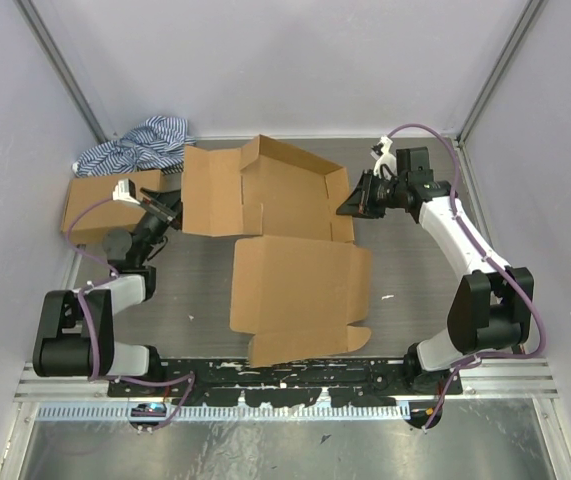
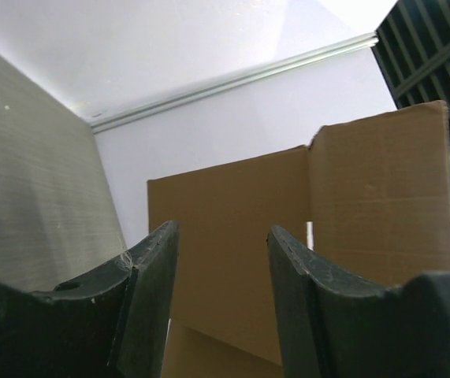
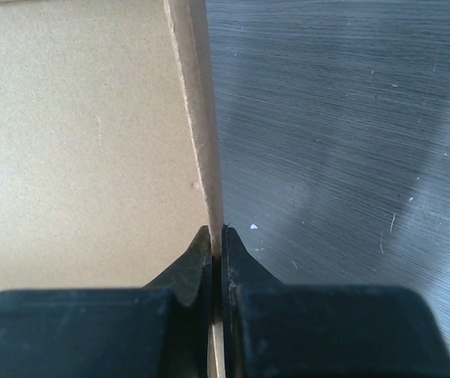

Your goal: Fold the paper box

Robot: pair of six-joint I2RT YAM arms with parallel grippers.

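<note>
Overhead, two close-ups (sharing the paper box (image 1: 300, 285))

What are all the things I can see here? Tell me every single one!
paper box: one, brown, a flat sheet partly folded, middle of the table
small cardboard box: one, brown, far left of the table
striped cloth: one, blue and white, far left corner, behind the small cardboard box
table: one, dark grey, under everything
left arm: one, black and white with a purple cable, near left
right arm: one, black and white with a purple cable, near right
left end effector: one, black, open, beside the paper box's left flap
right end effector: one, black, shut on the paper box's right flap edge
</note>
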